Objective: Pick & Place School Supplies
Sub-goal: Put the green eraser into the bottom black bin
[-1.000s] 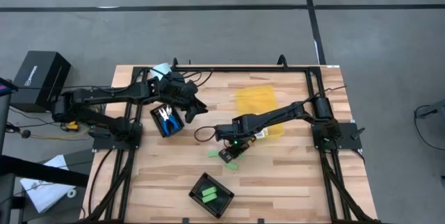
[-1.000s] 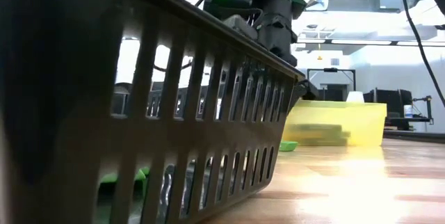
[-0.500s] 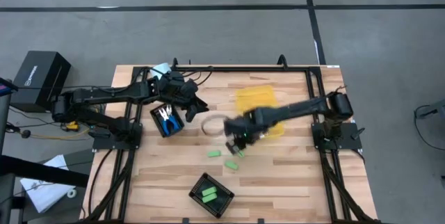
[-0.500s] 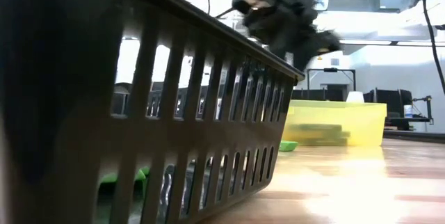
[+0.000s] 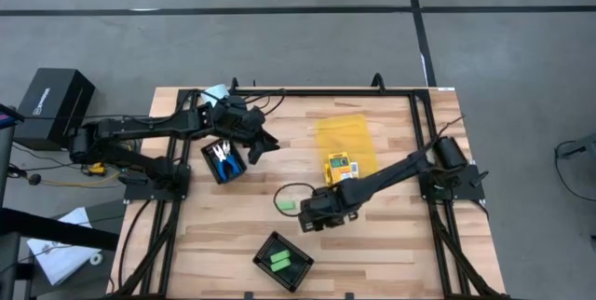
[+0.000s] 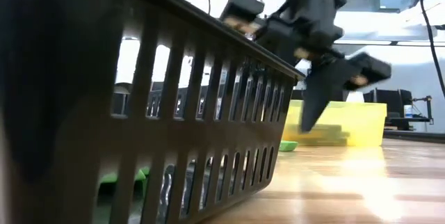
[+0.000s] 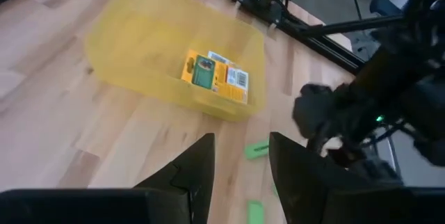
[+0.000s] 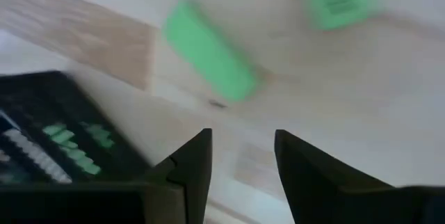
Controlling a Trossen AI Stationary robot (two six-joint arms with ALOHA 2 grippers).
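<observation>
My right gripper hangs with its fingers spread and nothing between them, just above the table, between the black tray at the near edge and the yellow bin. Half a second ago it was up by the bin; now it has swung down toward the tray. A light-green piece lies flat on the wood just ahead of my fingers, and another lies beside the arm. Two more greens sit in the tray. An orange pack lies in the bin. Farther off, my left gripper, parted and empty, hovers beside the tray holding the blue pliers.
</observation>
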